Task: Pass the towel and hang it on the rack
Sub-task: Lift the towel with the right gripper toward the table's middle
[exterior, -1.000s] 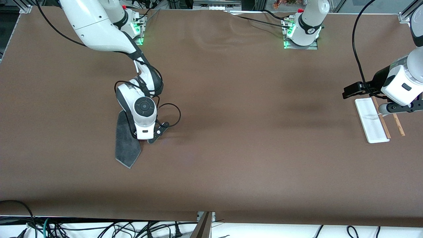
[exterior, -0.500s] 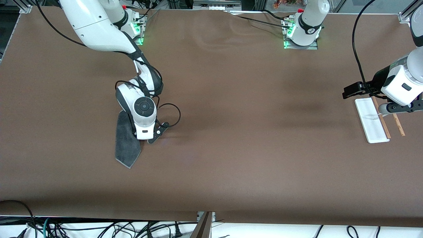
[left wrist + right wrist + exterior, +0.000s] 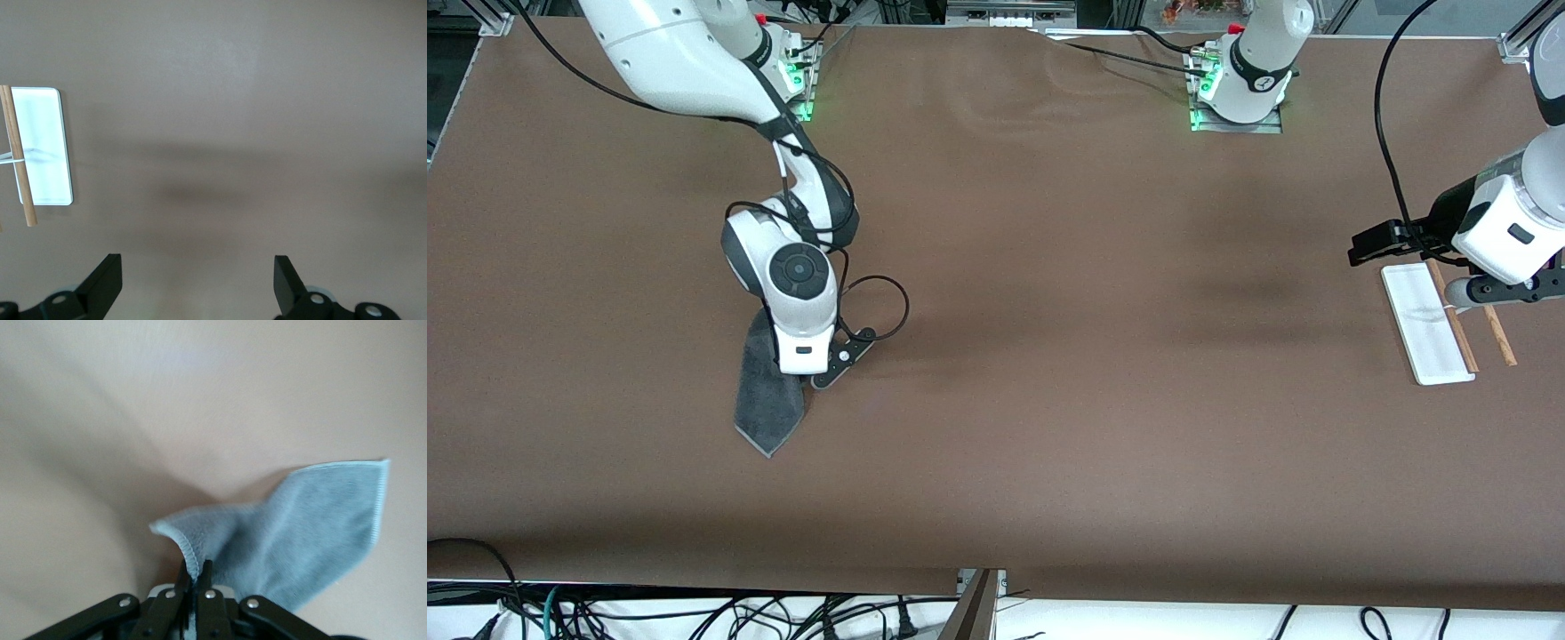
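The dark grey towel (image 3: 763,404) with its lighter stitched border hangs from my right gripper (image 3: 805,384), toward the right arm's end of the table, with its lower corner still on the brown table. In the right wrist view the right gripper (image 3: 195,573) is shut on the towel's (image 3: 300,533) stitched edge. No pink-red patch shows. The rack (image 3: 1427,324), a white flat base with two thin wooden rods, stands at the left arm's end. My left gripper (image 3: 1369,244) hovers beside it, open and empty (image 3: 197,277). The rack also shows in the left wrist view (image 3: 41,153).
The brown table cover (image 3: 1049,356) spreads between the towel and the rack. Cables hang below the table edge (image 3: 694,613) nearest the front camera.
My right gripper has risen a little and moved slightly toward the right arm's end, lifting the towel's pinched edge. The left arm has not moved.
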You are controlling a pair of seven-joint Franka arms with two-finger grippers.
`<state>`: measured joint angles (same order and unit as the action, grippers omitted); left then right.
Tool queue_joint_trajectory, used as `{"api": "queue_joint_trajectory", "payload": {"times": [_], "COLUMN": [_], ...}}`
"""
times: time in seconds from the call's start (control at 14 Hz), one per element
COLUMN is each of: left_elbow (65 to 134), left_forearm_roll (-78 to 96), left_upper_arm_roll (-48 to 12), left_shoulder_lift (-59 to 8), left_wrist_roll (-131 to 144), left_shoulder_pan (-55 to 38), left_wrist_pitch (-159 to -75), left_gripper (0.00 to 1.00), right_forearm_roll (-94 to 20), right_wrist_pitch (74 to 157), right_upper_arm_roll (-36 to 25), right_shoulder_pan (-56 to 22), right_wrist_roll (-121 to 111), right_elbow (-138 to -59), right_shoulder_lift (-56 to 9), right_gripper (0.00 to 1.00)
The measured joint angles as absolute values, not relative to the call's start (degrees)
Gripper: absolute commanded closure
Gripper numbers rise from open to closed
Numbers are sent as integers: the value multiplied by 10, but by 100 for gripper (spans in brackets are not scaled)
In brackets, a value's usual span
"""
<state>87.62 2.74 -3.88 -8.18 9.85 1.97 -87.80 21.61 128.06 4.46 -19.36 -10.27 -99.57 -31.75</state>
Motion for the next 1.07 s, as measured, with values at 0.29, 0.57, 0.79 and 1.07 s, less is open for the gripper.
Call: {"api": "queue_joint_trajectory", "payload": {"times": [0.29, 0.57, 0.79, 1.07], "left_elbow": [876, 876, 876, 876], "left_forearm_roll": [27, 27, 27, 27], "left_upper_arm_roll": [-39, -39, -39, -39], "left_shoulder_lift": [-82, -82, -82, -82], "left_wrist_roll": [98, 98, 98, 98], "left_shoulder_pan": [20, 20, 20, 20], "left_wrist_pitch": [-878, -878, -878, -878], "left_gripper": [0, 0, 0, 0], "right_forearm_roll": [158, 137, 137, 132], "right_wrist_pitch": [1280, 1255, 1253, 1260], "right_upper_arm_roll": [89, 153, 203, 242], "right_shoulder_pan": [-193, -192, -193, -193], "right_wrist_roll": [-49, 38, 107, 195], "right_elbow": [-974, -924, -893, -844], "right_shoulder_lift": [-273, -259, -258, -258], "right_gripper": [100, 100, 100, 100]}}
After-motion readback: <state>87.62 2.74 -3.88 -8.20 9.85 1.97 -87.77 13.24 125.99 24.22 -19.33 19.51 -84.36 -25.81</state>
